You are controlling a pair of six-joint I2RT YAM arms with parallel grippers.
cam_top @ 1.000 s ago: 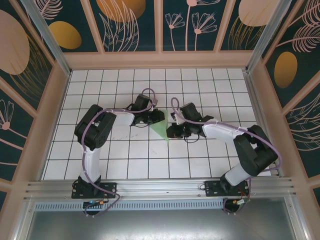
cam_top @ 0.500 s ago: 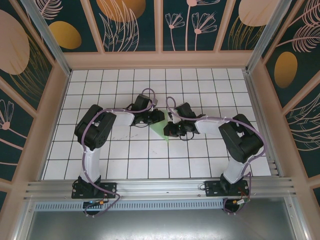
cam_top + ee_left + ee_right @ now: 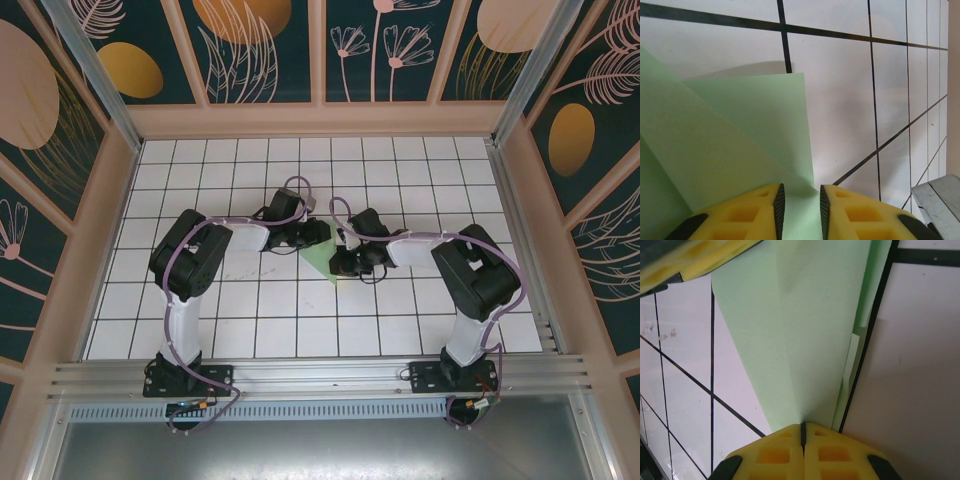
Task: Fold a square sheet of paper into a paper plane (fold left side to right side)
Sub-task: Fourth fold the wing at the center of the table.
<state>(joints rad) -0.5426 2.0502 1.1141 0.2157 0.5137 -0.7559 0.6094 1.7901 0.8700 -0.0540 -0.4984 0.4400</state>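
The square sheet of paper [image 3: 321,263] is pale green and lies partly folded on the white grid table, between the two grippers. In the left wrist view the paper [image 3: 740,130] shows one flap lying over another, with a straight edge on the right. My left gripper [image 3: 797,210] stands over the sheet's far end, its yellow fingers a narrow gap apart, and green paper shows through the gap. My right gripper [image 3: 803,432] is shut, pads together, with its tips down on the paper [image 3: 790,330] at the end of a faint crease. From above, the left gripper [image 3: 316,236] and right gripper [image 3: 340,262] nearly meet.
The grid table [image 3: 260,320] is walled by wooden panels on the left, back and right [image 3: 520,200]. A yellow finger [image 3: 690,260] of the left gripper shows at the top left of the right wrist view. The right arm's elbow [image 3: 475,275] is bent in close.
The right arm has folded inward and its gripper has slid slightly left onto the paper. The left gripper's jaws have parted a little. The left arm has stayed in place.
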